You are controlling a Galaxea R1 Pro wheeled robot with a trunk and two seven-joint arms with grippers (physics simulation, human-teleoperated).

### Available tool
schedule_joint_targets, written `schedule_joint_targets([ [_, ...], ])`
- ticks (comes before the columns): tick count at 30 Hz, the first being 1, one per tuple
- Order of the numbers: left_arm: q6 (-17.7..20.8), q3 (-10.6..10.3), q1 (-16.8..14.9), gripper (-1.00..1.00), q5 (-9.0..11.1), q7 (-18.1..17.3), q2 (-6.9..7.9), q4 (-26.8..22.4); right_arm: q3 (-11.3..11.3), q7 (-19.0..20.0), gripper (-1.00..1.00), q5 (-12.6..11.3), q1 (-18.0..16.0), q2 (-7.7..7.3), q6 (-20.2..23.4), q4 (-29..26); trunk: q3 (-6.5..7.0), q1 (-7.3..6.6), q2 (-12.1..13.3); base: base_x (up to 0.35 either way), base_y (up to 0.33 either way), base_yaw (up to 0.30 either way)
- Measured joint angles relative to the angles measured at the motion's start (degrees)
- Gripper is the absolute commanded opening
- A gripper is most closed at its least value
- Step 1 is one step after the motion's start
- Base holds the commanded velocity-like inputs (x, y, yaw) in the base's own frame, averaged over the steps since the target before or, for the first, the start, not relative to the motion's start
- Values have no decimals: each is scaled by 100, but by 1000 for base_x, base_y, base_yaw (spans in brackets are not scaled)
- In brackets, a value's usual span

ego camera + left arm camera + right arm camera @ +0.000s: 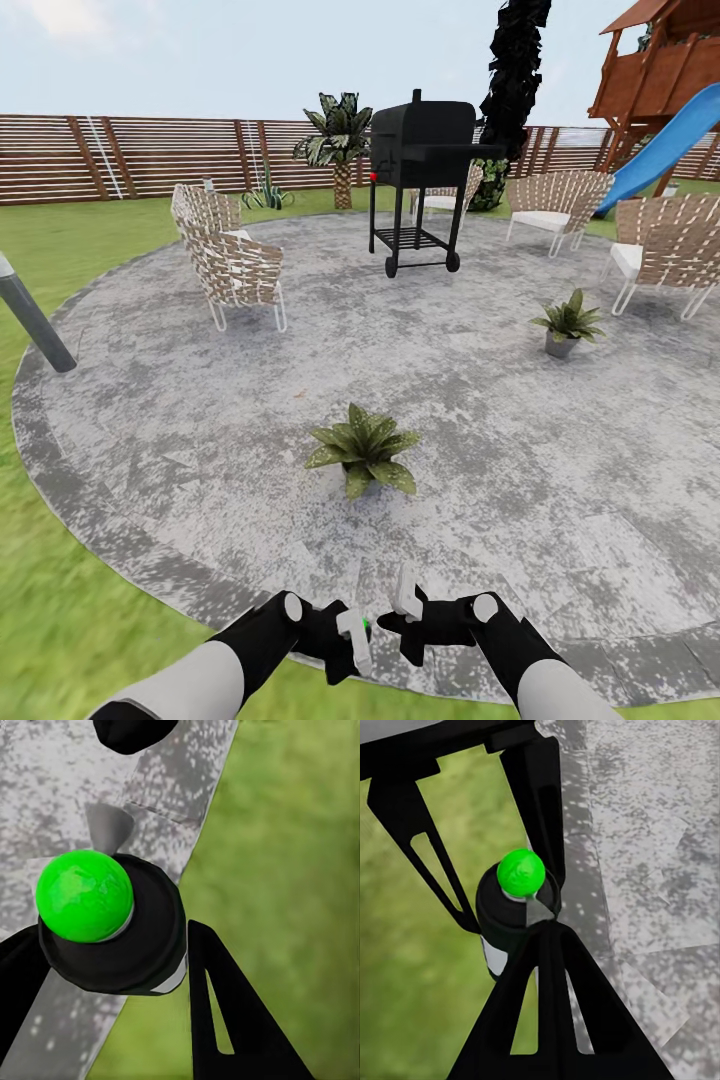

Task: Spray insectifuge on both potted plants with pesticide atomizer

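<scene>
Between both tools (380, 628), atomizer (355, 640) upright

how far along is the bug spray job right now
Done: the spray bottle is off the ground, held in the left gripper at the patio's near edge.
In hand: lining up on the broad speckled plant just ahead; the right gripper sits beside the bottle.
Left: no spray shows on that plant or on the small potted one further back on the right.

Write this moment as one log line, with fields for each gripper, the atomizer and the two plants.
left gripper: shut on pesticide atomizer | right gripper: shut, empty | broad potted plant: patio, ahead | narrow potted plant: grey pot, farther right
</scene>
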Motion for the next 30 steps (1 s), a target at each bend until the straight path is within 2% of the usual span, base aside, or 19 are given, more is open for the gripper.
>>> schedule_joint_targets([
  [2,-7,1,4,-100,175,-5,0,0,0,0,-100,3,0,0,0,0,0,0,0,0,0,0],
  [5,-12,-1,3,-100,276,-9,0,5,0,0,-100,2,0,0,0,0,0,0,0,0,0,0],
  [15,-37,-3,97,-100,293,-11,0,75,0,0,-100,-2,0,4,0,0,0,0,0,0,0,0],
  [22,-37,-5,103,-100,296,-11,0,72,0,0,-100,5,0,118,0,-9,0,0,0,0,0,0],
  [30,-37,-9,101,-100,464,-15,0,18,0,0,-100,6,0,115,0,0,0,0,0,0,0,0],
])
